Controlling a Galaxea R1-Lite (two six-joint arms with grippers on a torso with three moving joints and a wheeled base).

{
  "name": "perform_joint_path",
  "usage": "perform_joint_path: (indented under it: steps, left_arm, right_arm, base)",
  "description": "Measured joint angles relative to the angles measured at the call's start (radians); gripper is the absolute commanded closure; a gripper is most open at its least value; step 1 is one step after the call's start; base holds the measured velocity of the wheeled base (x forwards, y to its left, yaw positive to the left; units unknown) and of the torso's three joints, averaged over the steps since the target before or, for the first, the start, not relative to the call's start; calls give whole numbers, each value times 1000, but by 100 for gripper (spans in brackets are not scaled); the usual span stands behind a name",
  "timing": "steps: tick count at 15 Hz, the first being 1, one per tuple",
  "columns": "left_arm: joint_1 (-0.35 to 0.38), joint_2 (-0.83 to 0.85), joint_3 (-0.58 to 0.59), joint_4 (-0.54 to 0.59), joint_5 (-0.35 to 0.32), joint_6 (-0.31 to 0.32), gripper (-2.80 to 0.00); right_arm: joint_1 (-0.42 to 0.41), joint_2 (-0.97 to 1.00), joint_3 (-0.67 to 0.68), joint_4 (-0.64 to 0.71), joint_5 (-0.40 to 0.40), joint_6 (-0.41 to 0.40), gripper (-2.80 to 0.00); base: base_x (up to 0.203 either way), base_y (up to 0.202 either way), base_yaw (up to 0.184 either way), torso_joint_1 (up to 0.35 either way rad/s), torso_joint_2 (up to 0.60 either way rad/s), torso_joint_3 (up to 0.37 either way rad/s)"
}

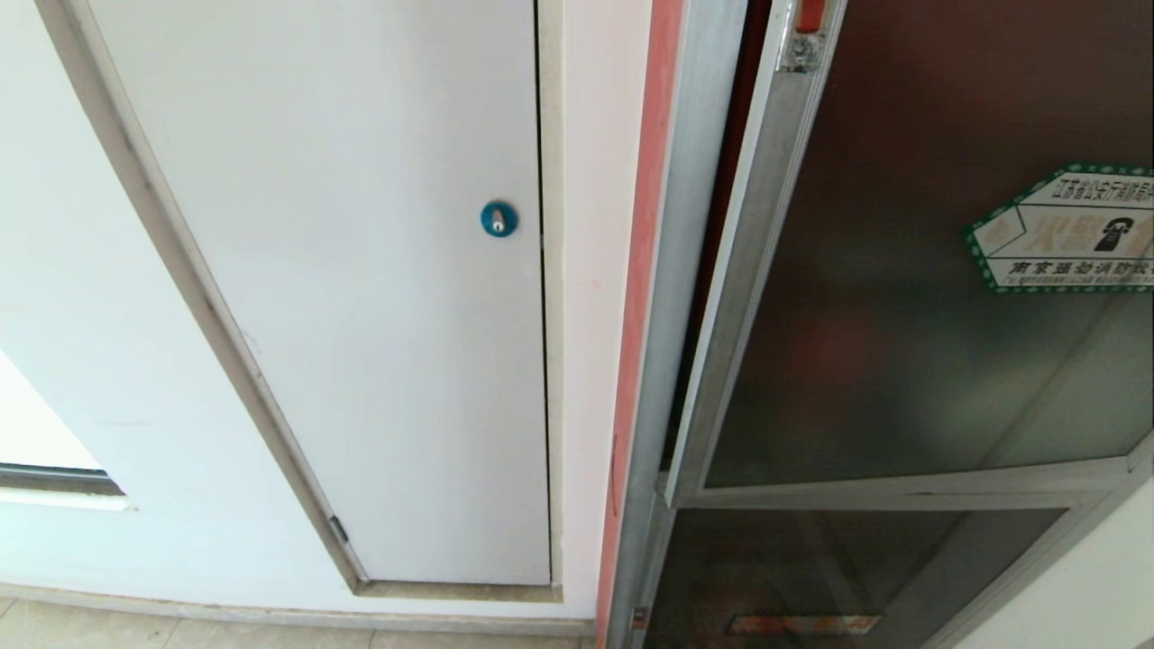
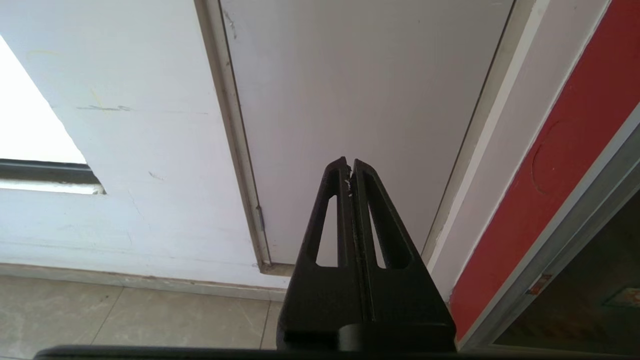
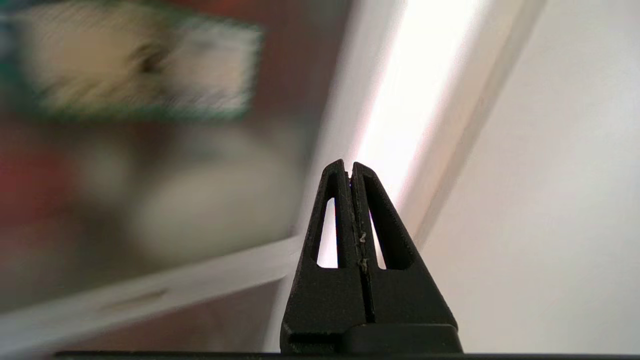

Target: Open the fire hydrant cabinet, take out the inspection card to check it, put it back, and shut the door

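Silver metal frames the fire hydrant cabinet [image 1: 663, 297], which fills the right side of the head view. Its door [image 1: 902, 297], a dark tinted glass pane in a silver frame, stands slightly ajar: a narrow dark gap shows between its latch-side rail and the cabinet's upright. A green-edged white sticker [image 1: 1068, 230] with a telephone symbol sits on the glass near the right edge of the view. Below the door, a smaller lower glass panel [image 1: 838, 577] is set in the same frame. A red strip [image 1: 636, 297] runs down the wall just beside the cabinet's left upright. Faint red and pale shapes show through the glass, too dim to name. No card can be made out in any view.

Left of the cabinet, a plain white panel [image 1: 361, 297] with a round blue lock [image 1: 499, 219] is set in the white wall [image 1: 81, 361]. Pale floor tiles [image 1: 180, 631] run along the bottom.

Neither arm appears in the head view. Left gripper [image 2: 349, 162]: black fingers pressed together, nothing between them, pointing at the lower part of the white panel, apart from it. Right gripper [image 3: 349, 164]: fingers likewise closed tight and empty, pointing at the bright edge of the cabinet frame, with the blurred sticker and glass off to one side.
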Motion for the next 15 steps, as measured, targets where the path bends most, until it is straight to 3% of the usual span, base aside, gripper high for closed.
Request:
perform_joint_path:
  steps: [4,8,11,15]
  left_arm:
    - [0,0,0,0,0,0,0]
    - [0,0,0,-1,0,0,0]
    - [0,0,0,0,0,0,0]
    - [0,0,0,0,0,0,0]
  right_arm:
    - [1,-147,217,13,243,143,0]
    - [1,-244,376,123,447,279,0]
    - [1,-267,455,125,517,303,0]
    - [1,-273,529,111,544,314,0]
  base:
    - [0,0,0,0,0,0]
    - [0,0,0,0,0,0]
    - [0,0,0,0,0,0]
    - [0,0,0,0,0,0]
